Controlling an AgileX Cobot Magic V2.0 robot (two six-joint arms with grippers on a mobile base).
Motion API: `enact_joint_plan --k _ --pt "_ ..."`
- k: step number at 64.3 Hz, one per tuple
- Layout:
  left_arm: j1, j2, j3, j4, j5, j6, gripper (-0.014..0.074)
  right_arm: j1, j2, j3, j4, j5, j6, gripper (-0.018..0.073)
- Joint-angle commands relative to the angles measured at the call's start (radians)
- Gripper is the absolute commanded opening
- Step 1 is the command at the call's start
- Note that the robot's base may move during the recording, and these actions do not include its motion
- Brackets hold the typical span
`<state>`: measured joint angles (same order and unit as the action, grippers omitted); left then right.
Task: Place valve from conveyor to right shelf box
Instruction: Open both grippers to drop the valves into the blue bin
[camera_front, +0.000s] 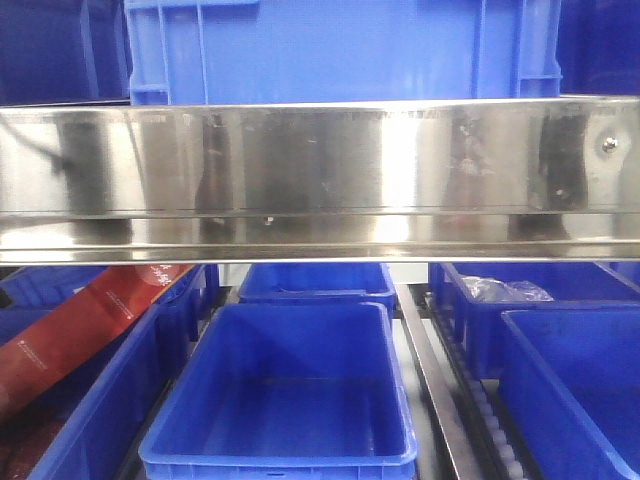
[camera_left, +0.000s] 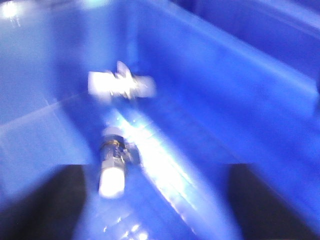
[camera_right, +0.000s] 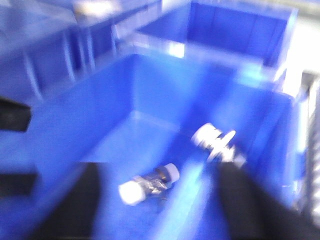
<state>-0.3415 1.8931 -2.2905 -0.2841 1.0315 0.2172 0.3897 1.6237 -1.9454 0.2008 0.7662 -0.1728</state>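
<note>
Two valves were seen in each wrist view, lying on the floor of a blue box (camera_right: 75, 120); both views were blurred. In the right wrist view, one valve (camera_right: 148, 185) lay near the lower centre, its long axis running from lower left to upper right, and a second valve (camera_right: 216, 141) lay up and to the right of it, close to the far right wall. The right gripper (camera_right: 160, 220) was shown only as two dark fingers (camera_right: 85, 205) at the lower edge, set wide apart with nothing between them; the nearer valve lay just ahead of the gap and slightly left of its centre.

In the left wrist view, a valve (camera_left: 114, 162) lay near the lower centre with its long axis almost straight away from the camera, and another valve (camera_left: 121, 85) lay beyond it, crosswise. The left gripper (camera_left: 155, 210) was likewise spread open and empty, the near valve lying between its fingers' line and left of centre.

It could not be told whether both views showed one box. A roller conveyor was visible in the front view. In the front view, a steel shelf rail (camera_front: 320, 180), blue boxes (camera_front: 280, 400), a red item, a clear bag and the roller track were shown, with neither arm in frame. No valve was held, so placement was judged done or a release just made.
</note>
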Motion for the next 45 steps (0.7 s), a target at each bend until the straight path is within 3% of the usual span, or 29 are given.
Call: enact_joint_plan --k 1,6,10,14,23,34,45 --pt "0.022 -0.047 -0.036 0.009 0.063 0.003 0.0152 -0.003 -0.065 -0.011 -0.003 0.019 -0.005 0.0052" --pt "0.043 -0.083 -0.038 0.013 0.094 0.003 -0.0012 -0.003 -0.112 -0.011 -0.005 0.032 -0.005 -0.0118" --pt "0.067 -0.116 -0.038 0.015 0.133 0.003 -0.0114 -0.003 -0.152 0.006 -0.008 0.034 -0.005 -0.0166" --pt "0.090 -0.147 -0.038 0.023 0.187 -0.006 -0.0111 -0.003 -0.192 0.039 -0.010 0.030 -0.005 -0.0154" --pt "0.144 -0.212 0.001 0.025 0.190 -0.018 -0.0111 -0.003 -0.298 0.196 -0.010 -0.021 -0.005 -0.0154" --pt "0.149 -0.364 0.231 0.053 0.187 -0.018 -0.0111 -0.003 -0.459 0.476 -0.010 -0.161 -0.005 -0.0154" --pt "0.149 -0.583 0.567 0.053 -0.049 -0.018 -0.0111 -0.003 -0.634 0.766 -0.010 -0.310 -0.005 -0.0154"
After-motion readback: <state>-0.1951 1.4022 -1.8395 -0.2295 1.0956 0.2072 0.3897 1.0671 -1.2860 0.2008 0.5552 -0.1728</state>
